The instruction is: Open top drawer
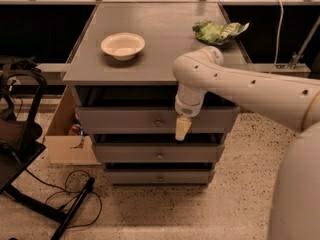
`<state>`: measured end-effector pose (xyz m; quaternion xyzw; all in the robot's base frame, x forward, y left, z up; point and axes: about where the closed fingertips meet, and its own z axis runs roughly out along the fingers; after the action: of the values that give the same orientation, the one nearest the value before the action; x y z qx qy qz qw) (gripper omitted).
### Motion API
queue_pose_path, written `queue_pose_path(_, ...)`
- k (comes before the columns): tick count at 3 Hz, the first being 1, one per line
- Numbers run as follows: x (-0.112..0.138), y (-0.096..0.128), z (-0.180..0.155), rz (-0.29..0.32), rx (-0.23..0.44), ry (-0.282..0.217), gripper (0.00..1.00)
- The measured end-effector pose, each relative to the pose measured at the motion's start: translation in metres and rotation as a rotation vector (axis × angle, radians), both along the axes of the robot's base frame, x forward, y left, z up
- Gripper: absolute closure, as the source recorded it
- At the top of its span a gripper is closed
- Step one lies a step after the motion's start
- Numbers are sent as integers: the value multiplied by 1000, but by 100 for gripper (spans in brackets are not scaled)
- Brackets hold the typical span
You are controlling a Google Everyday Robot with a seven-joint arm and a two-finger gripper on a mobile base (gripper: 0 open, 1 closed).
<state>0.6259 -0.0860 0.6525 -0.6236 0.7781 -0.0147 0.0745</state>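
Honestly, I judge this job barely begun, if begun at all. The top drawer (120, 120) sits directly under the front edge of the worktop (165, 59), its flat grey front facing me and its small round knob (159, 122) at the centre with nothing on it. My gripper (182, 129) hangs below the front edge, a little toward the front right corner from the middle. It points downward in front of the drawer face, just beside the knob on its right and reaching lower than it. Whether the pincer is spread or pressed together I cannot tell from here; what I can say is that it is not around the knob. There is a dark band between the worktop's front edge and the top of the drawer front, and I cannot tell whether that is shadow under the overhang or a first sliver of opening. The two lower drawers (130, 153) look shut. What remains, as I see it, is nearly everything: bring the gripper across and slightly up onto the knob, take hold, then draw straight outward, away from the front edge. The bowl (123, 45) nearer the left edge and the crumpled green bag (217, 31) by the right edge, toward the far right corner, lie well apart from that path.
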Motion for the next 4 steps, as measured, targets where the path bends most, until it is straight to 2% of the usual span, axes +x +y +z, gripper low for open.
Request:
queue_pose_path(1,-17,-10,-11,-37,7,15,49)
queue_pose_path(2,-17,-10,-2,-37,7,15,81)
queue_pose_path(3,-17,-10,1,-37,7,15,100)
queue_pose_path(4,-16,-10,6,-37,6,15,100)
